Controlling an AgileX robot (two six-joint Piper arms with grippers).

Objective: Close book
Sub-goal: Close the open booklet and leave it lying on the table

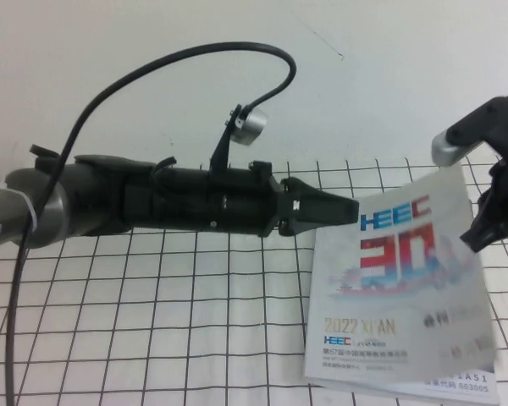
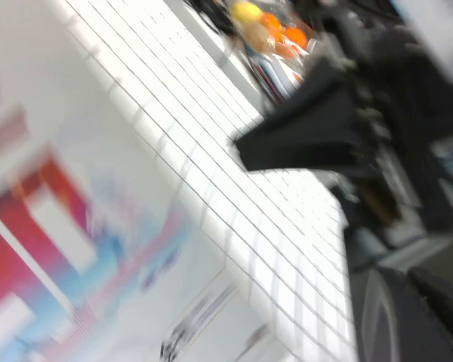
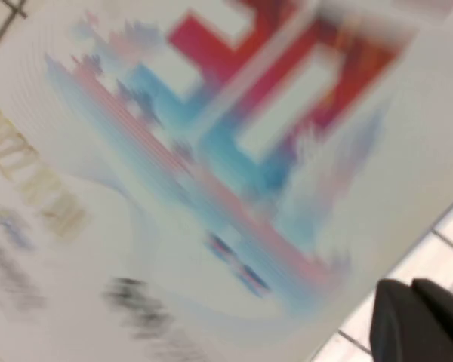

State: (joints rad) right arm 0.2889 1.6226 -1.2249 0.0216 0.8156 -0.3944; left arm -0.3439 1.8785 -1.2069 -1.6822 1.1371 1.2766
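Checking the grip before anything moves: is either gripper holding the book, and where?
Cannot tell. The left gripper meets the book at its far left corner; the right gripper sits by its right edge.

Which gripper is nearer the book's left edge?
Left. The left gripper sits at the far left corner of the book; the right gripper is over its right edge, across the cover.

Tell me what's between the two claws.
The book, seen in the high view: left claw at its upper left edge, right claw at its right edge.
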